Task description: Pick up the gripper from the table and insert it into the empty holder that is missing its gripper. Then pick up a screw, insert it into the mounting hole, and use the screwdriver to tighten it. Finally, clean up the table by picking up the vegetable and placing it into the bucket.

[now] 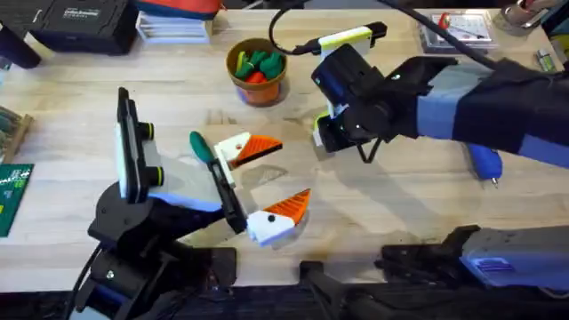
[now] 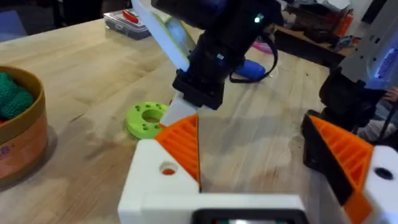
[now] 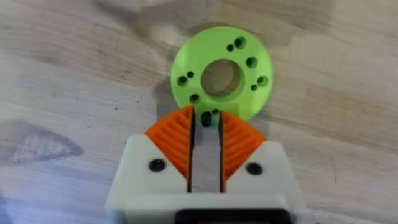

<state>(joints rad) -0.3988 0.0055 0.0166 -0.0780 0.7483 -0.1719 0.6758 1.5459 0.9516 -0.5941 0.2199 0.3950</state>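
A bright green disc with an open centre lies flat on the wood (image 2: 146, 118). My right gripper (image 3: 206, 121) hangs just over the disc's near rim, its orange fingertips (image 3: 177, 134) a narrow gap apart with nothing clamped; from overhead the right gripper (image 1: 324, 138) covers the disc. My left gripper (image 1: 271, 178) rests open near the table's front, an orange wedge on each white finger (image 2: 183, 146); a bare holder and a loose screw are out of view. The blue screwdriver (image 1: 484, 163) lies at the right. The bucket (image 1: 262, 92) stands at the back.
The bucket (image 2: 18, 134) holds dark green and red toy pieces (image 1: 258, 64). A clear parts box (image 1: 462, 27) sits at the back right, black gear and books at the back left (image 1: 84, 22). A green card (image 1: 11, 191) lies at the left edge.
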